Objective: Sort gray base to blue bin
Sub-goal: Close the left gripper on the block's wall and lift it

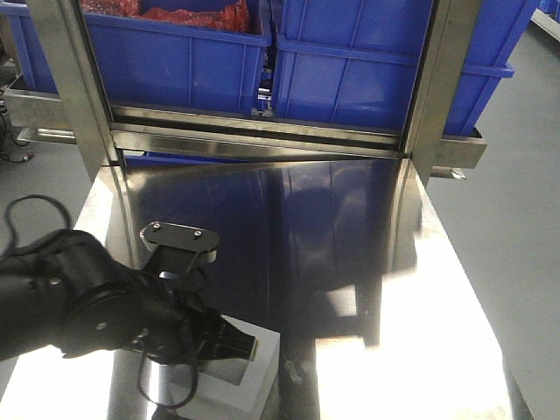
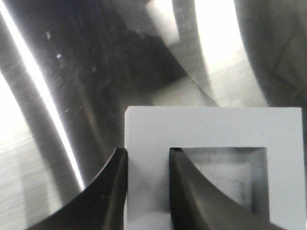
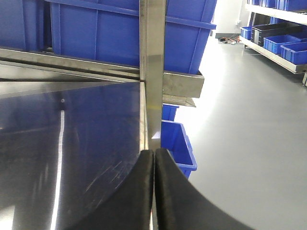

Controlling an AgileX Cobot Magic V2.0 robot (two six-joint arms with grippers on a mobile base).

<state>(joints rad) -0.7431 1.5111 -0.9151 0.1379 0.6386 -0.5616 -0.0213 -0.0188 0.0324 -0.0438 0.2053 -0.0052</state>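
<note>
The gray base is a matte gray block at the near left of the steel table. In the left wrist view the gray base shows its square recess facing up. My left gripper is shut on the block's left wall, with one finger outside the wall and one inside the recess. Large blue bins stand on the rack behind the table. My right gripper is shut and empty over the table's right edge; it does not show in the front view.
The left rack bin holds red material. Two steel uprights frame the table's back, and one upright stands just ahead of my right gripper. A small blue bin sits on the floor to the right of the table.
</note>
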